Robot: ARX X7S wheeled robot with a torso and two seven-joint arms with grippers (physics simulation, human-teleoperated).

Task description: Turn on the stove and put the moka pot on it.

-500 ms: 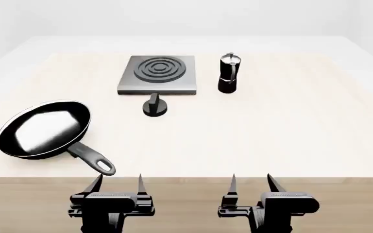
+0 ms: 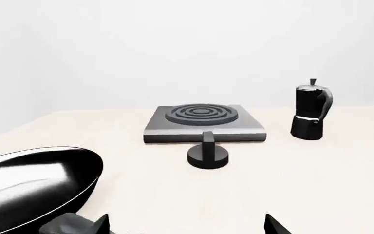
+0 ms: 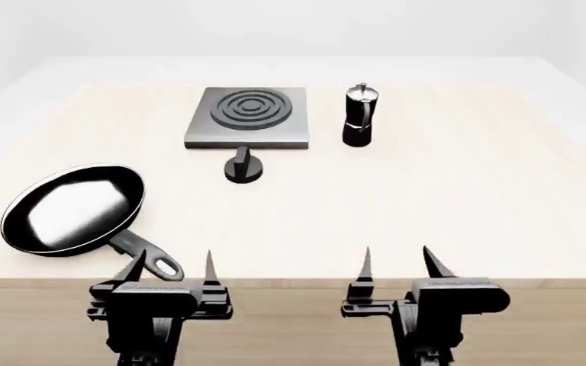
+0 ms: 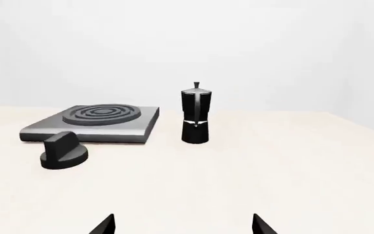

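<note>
Head view shows both grippers, left gripper (image 3: 169,268) and right gripper (image 3: 399,264), open at the table (image 3: 476,198) near edge; moka pot (image 3: 359,115) stands upright beside the stove (image 3: 248,117), wide bare room between.

Head view high, looking down; wrist views low, forward; all share stove (image 3: 247,117).

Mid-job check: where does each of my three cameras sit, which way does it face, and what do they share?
Head view: high on the robot, looking forward and down over the table; left gripper and right gripper show, both open.
Left wrist view: low near the table edge, facing the stove, with the frying pan close by; fingertips show.
Right wrist view: low, facing the moka pot; fingertips show.
All three share stove, knob and moka pot.
</note>
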